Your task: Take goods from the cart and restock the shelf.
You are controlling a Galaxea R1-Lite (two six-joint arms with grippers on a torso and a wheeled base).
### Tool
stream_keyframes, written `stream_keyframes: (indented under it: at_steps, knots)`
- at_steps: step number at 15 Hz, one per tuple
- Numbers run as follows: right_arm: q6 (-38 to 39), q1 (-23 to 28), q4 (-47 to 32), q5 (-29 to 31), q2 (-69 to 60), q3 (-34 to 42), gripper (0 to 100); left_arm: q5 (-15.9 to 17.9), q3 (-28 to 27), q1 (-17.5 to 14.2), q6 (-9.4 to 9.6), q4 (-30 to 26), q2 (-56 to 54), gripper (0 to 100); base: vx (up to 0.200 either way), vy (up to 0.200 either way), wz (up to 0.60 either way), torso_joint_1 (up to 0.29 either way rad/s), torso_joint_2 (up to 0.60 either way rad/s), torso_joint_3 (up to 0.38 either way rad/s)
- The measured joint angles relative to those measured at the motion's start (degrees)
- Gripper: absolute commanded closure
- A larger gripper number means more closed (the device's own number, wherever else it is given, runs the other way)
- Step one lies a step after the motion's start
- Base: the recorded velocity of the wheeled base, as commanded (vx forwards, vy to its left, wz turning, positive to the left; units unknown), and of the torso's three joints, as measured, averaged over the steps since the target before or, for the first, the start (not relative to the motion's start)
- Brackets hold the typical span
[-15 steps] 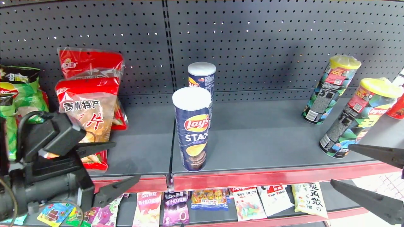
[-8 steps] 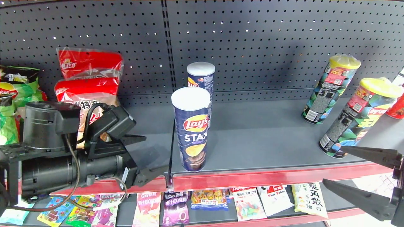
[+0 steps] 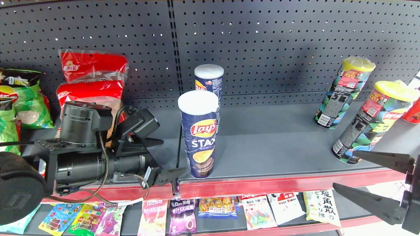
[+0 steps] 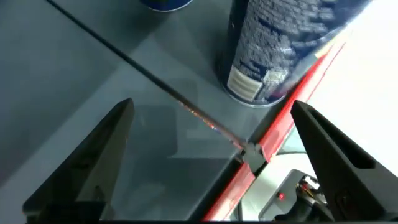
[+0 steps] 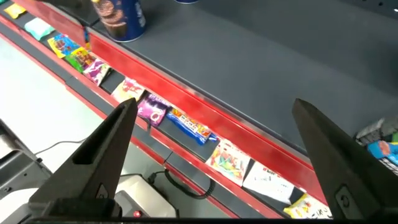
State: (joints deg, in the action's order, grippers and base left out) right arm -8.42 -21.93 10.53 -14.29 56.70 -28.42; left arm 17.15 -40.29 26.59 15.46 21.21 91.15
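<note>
A blue chip can (image 3: 200, 134) with a white lid stands at the front of the grey shelf (image 3: 272, 144). A second blue can (image 3: 210, 80) stands right behind it. My left gripper (image 3: 174, 156) is open and empty, just left of the front can, low over the shelf's red front edge (image 3: 262, 185). In the left wrist view the left gripper (image 4: 212, 104) is spread wide, with the can (image 4: 280, 50) a short way beyond the tips. My right gripper (image 3: 343, 169) hangs open and empty before the shelf's right end. The right wrist view has the right gripper (image 5: 214, 104) above the red edge (image 5: 205, 102).
Two yellow-lidded cans (image 3: 344, 93) (image 3: 374, 121) lean at the right. Red snack bags (image 3: 93, 68) and green bags (image 3: 19, 98) stand at the left. Small packets (image 3: 216, 206) line the lower shelf. Bare shelf lies between the blue cans and the yellow-lidded ones.
My left arm has swung right along the shelf front, bringing its open gripper close to the front blue can. The right gripper has drifted slightly left and down.
</note>
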Motion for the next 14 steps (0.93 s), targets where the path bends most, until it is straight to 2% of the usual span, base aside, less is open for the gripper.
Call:
stream_keyframes:
  at_steps: [14]
  knots:
    - [1.0, 0.3, 0.0, 0.0, 0.3, 0.2, 0, -1.4, -4.3, -1.0, 0.0, -0.1, 5.4, 0, 0.0, 0.0, 0.0, 0.0, 0.0, 0.0]
